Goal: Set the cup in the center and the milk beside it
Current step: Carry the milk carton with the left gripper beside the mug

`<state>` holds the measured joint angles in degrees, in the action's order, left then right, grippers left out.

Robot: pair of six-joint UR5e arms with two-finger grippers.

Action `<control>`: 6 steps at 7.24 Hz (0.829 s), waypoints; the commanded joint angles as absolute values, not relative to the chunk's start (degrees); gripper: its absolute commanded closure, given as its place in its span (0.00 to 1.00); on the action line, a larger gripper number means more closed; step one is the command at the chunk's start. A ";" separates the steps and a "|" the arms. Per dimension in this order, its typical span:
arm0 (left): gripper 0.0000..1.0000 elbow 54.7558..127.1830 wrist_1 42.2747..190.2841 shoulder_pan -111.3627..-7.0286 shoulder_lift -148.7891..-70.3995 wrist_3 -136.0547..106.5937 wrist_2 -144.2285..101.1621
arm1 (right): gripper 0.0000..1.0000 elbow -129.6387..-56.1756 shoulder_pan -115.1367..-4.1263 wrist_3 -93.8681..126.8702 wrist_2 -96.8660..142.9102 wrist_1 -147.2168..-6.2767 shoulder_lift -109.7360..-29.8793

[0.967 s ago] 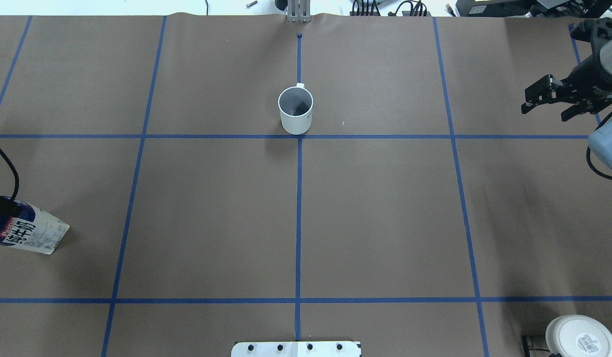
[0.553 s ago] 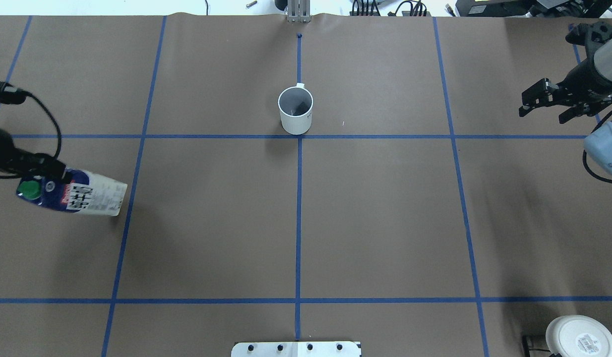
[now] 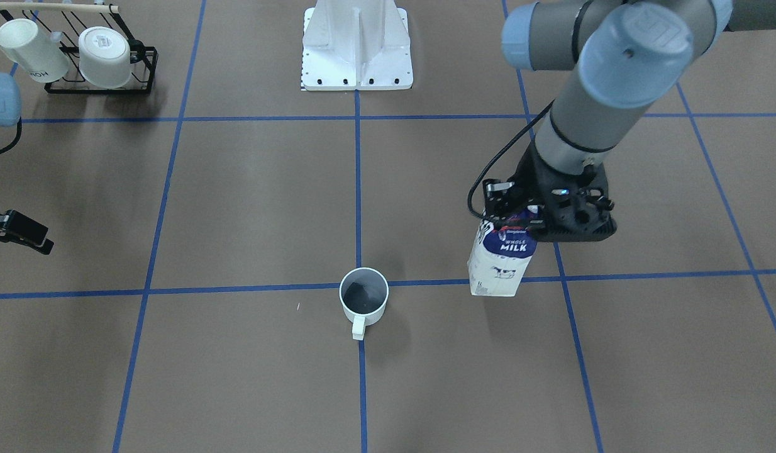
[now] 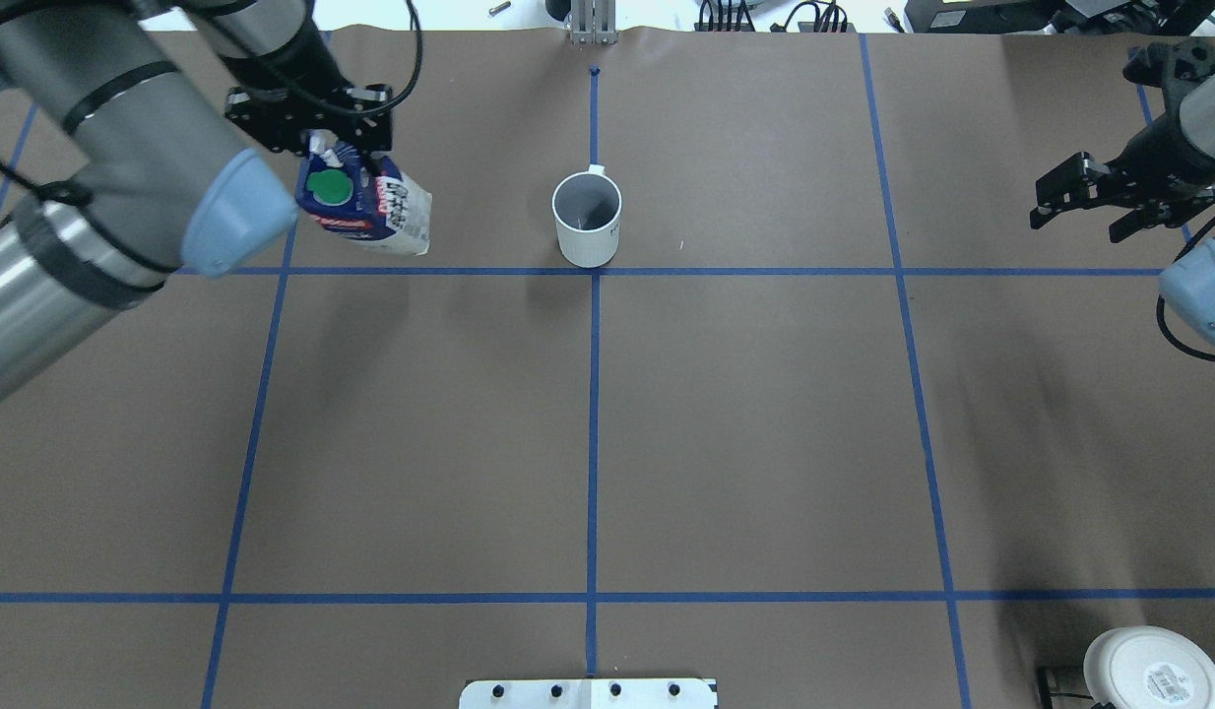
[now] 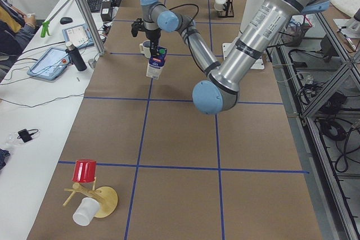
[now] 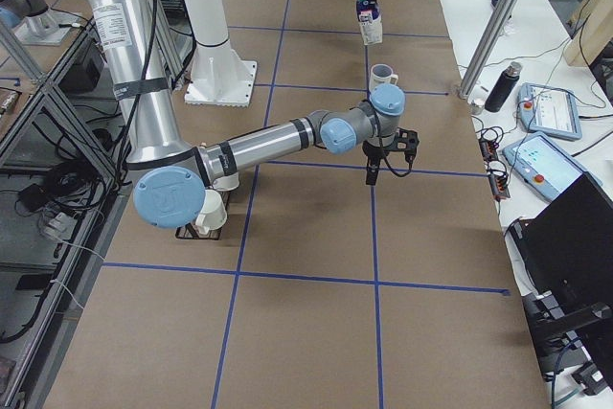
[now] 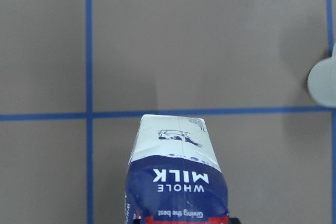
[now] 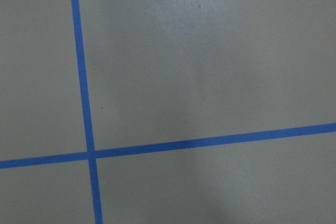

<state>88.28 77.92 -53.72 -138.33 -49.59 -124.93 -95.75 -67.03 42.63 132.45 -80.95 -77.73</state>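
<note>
The cup (image 4: 587, 231) is a small white mug with a dark inside. It stands upright just beyond the center (image 4: 595, 271), the crossing of two blue tape lines, and also shows in the front view (image 3: 363, 296). My left gripper (image 4: 317, 143) is shut on the top of the milk (image 4: 366, 207), a navy and white carton with a green cap. It holds the carton to the cup's left, apart from it (image 3: 502, 261). The left wrist view shows the carton (image 7: 176, 177) hanging over the tape. My right gripper (image 4: 1105, 205) is open and empty at the far right.
A black rack (image 3: 99, 63) with two white mugs stands by the robot base plate (image 3: 356, 50). A white cup with a labelled underside (image 4: 1149, 670) sits at the near right corner. A red cup (image 5: 84, 170) sits on a wooden stand at the left end.
My left arm has carried the milk from the table's left edge forward and right, close to the cup's left. The cup has not moved. My right gripper has barely shifted.
</note>
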 commanded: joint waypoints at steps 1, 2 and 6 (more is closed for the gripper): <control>1.00 67.55 91.26 -50.81 -149.92 -59.12 -124.54 | 0.00 -95.98 -67.32 42.63 132.54 -80.95 -77.70; 1.00 67.41 91.67 -49.84 -149.94 -59.41 -124.54 | 0.00 -95.98 -67.32 42.63 132.45 -80.95 -77.52; 0.02 68.11 91.76 -49.48 -149.94 -60.38 -124.45 | 0.00 -95.98 -67.41 42.63 132.54 -80.95 -77.52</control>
<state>67.63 91.78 -49.13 -149.91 -60.11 -124.46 -95.98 -67.35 42.63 132.47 -80.95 -77.52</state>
